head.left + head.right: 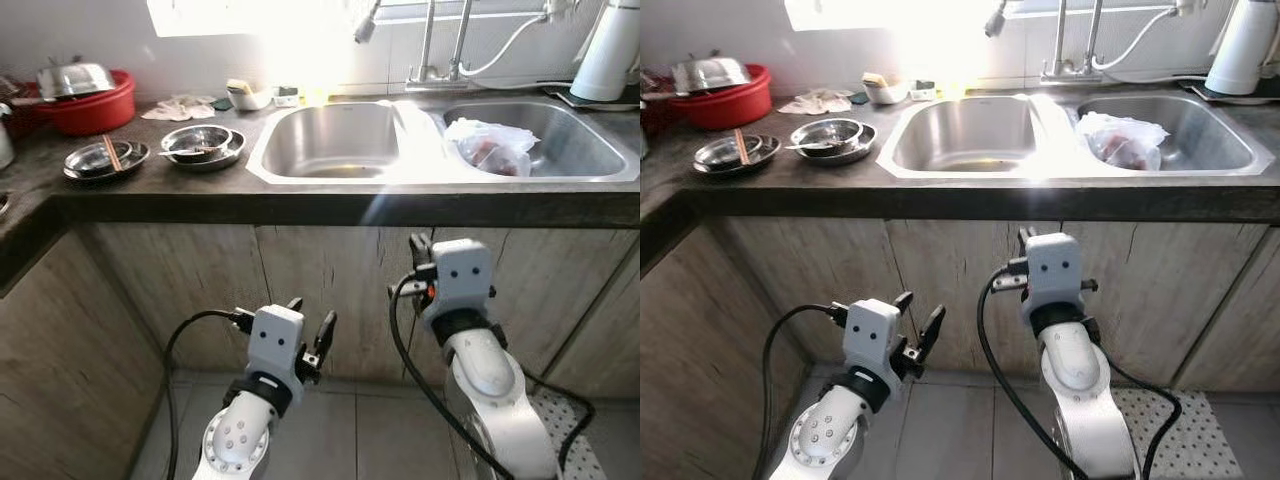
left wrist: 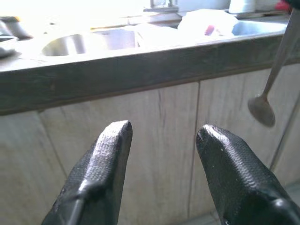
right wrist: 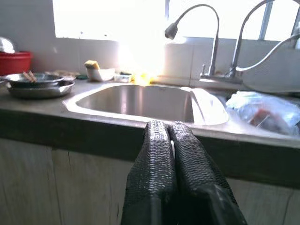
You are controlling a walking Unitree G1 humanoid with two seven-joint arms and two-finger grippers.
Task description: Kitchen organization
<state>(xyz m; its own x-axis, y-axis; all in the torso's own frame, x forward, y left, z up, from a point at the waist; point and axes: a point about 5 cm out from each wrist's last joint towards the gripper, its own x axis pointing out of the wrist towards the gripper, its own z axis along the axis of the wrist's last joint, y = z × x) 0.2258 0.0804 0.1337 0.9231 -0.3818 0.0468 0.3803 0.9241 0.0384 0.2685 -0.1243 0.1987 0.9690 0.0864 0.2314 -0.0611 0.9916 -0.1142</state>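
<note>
The kitchen floor was tiled, with a perforated mat [image 1: 568,445] by my right side and wooden cabinet doors [image 1: 330,290] straight ahead. Both my arms were held low in front of those doors, below the table [image 1: 150,188] edge. My left end effector [image 1: 312,312] pointed forward and up with its two fingers [image 2: 110,154] spread apart and nothing between them. My right end effector [image 3: 166,126] was raised higher, just under the table edge, its fingers pressed together. From my right end effector, a spoon [image 2: 261,110] hung bowl-down in front of the cabinet.

On the table lay two stacks of steel dishes: the left stack [image 1: 105,160] carried chopsticks [image 1: 112,153], the right stack [image 1: 203,145] a utensil. The sink had two basins; the left basin [image 1: 330,140] was bare, the right basin [image 1: 585,150] held one plastic bag [image 1: 490,145]. Farther back stood a red tub [image 1: 95,108] under a steel lid [image 1: 75,78], a cloth [image 1: 180,107], a small white bowl [image 1: 248,98] and two taps [image 3: 211,42].
</note>
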